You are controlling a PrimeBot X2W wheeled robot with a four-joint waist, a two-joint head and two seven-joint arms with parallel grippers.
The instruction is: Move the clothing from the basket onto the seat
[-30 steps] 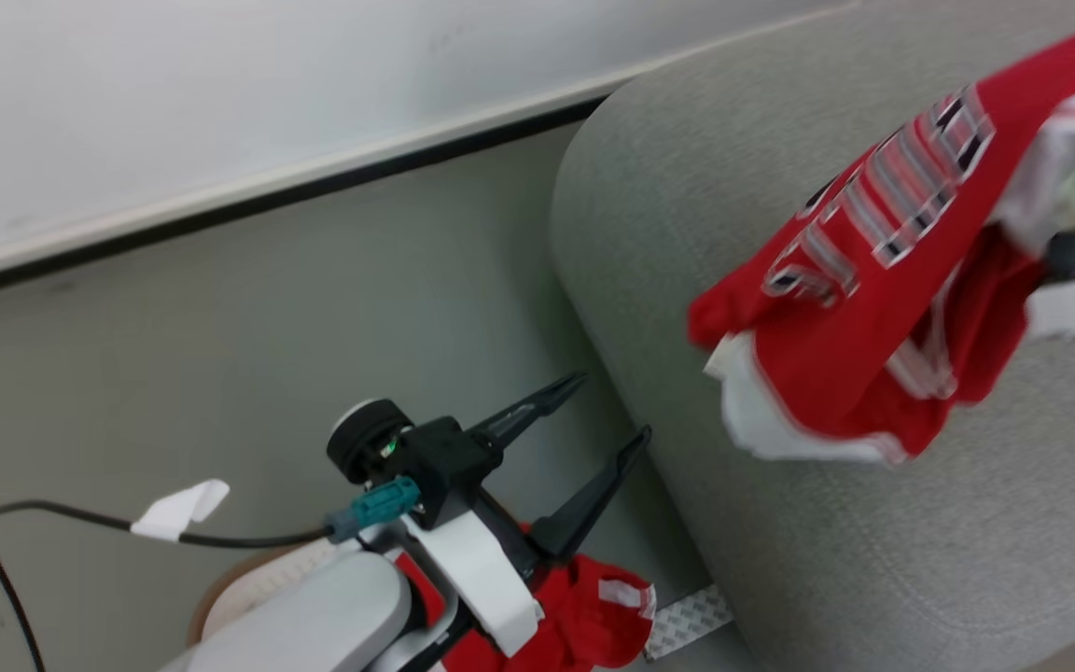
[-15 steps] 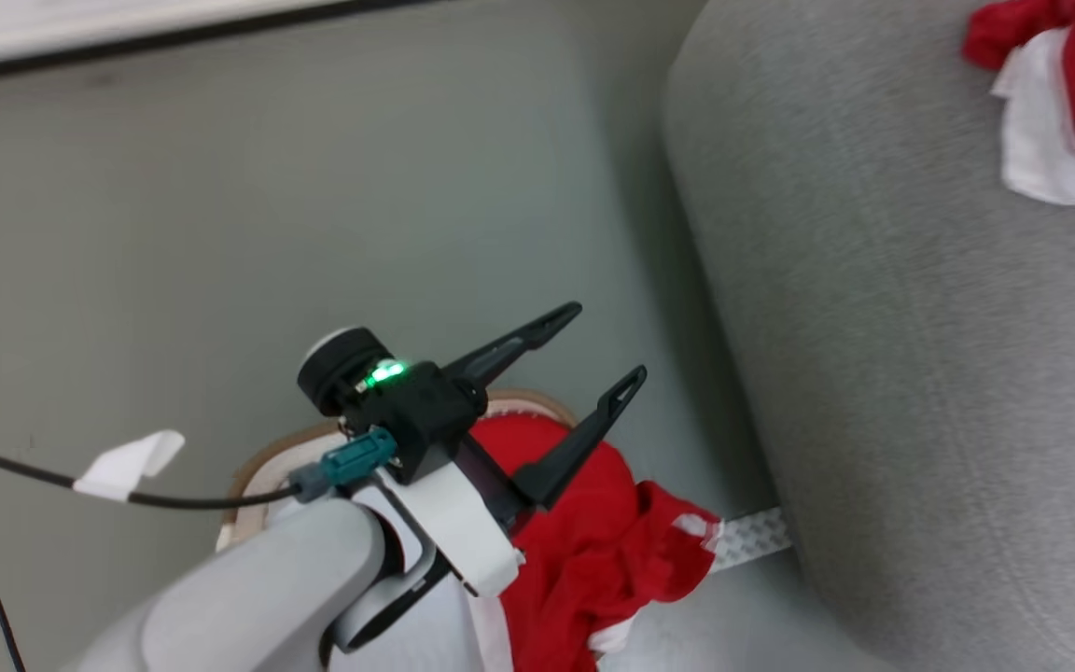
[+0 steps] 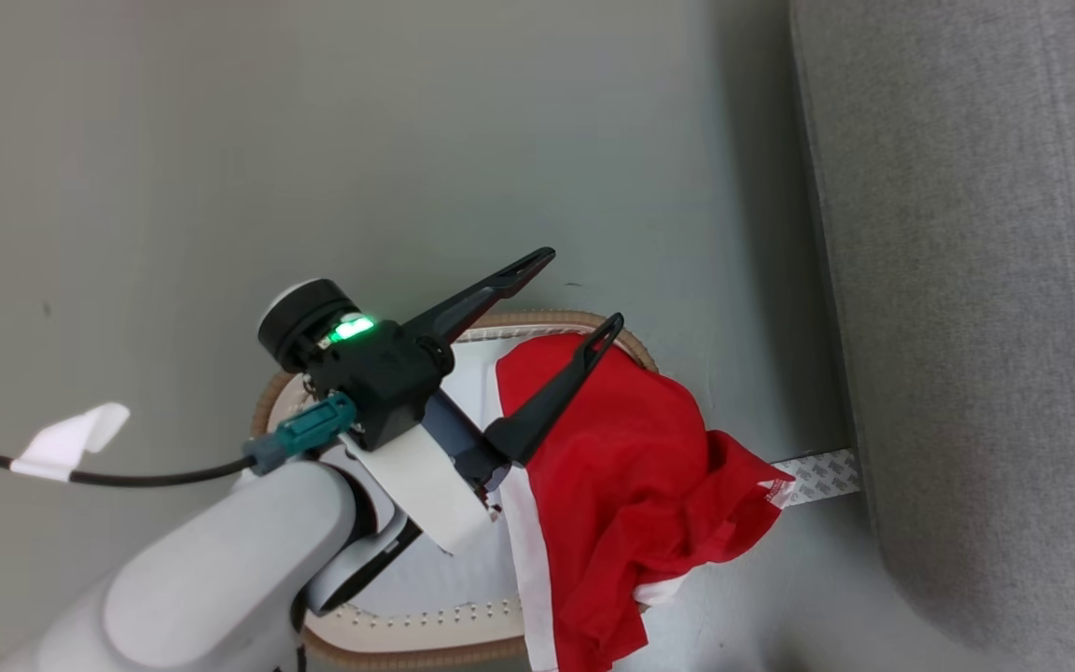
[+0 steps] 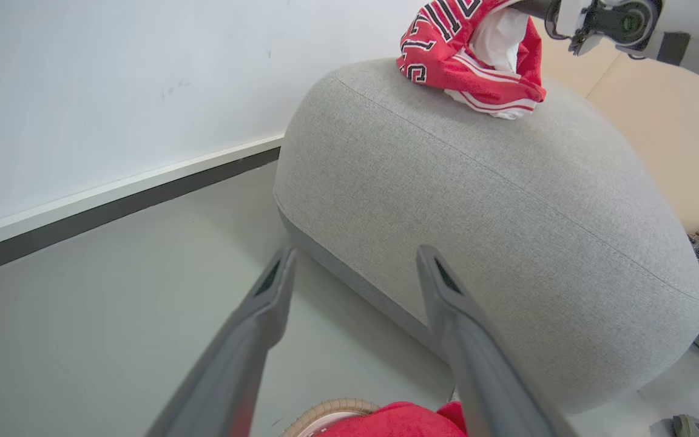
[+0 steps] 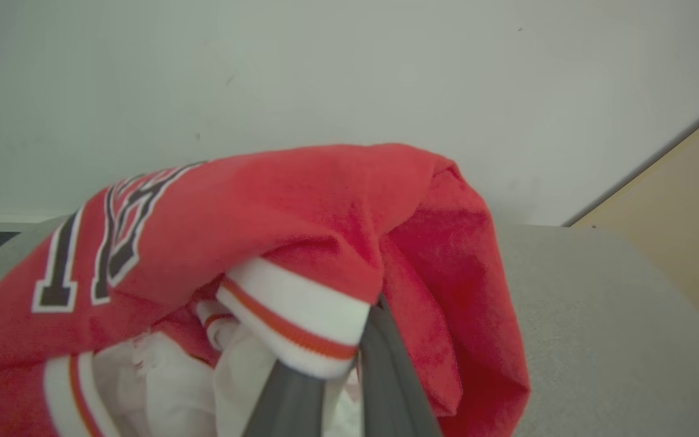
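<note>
The grey-green floor carries the white, tan-rimmed basket just beside the big grey seat, a patterned tape strip reaching the seat's base.

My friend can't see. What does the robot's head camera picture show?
A red jersey lies heaped in a white basket on the grey floor, spilling over its edge. The robot's left arm holds its dark jaws open above it, gripping nothing. A big grey seat stands at the right.

bare lab room: blank wall, grey floor.
</note>
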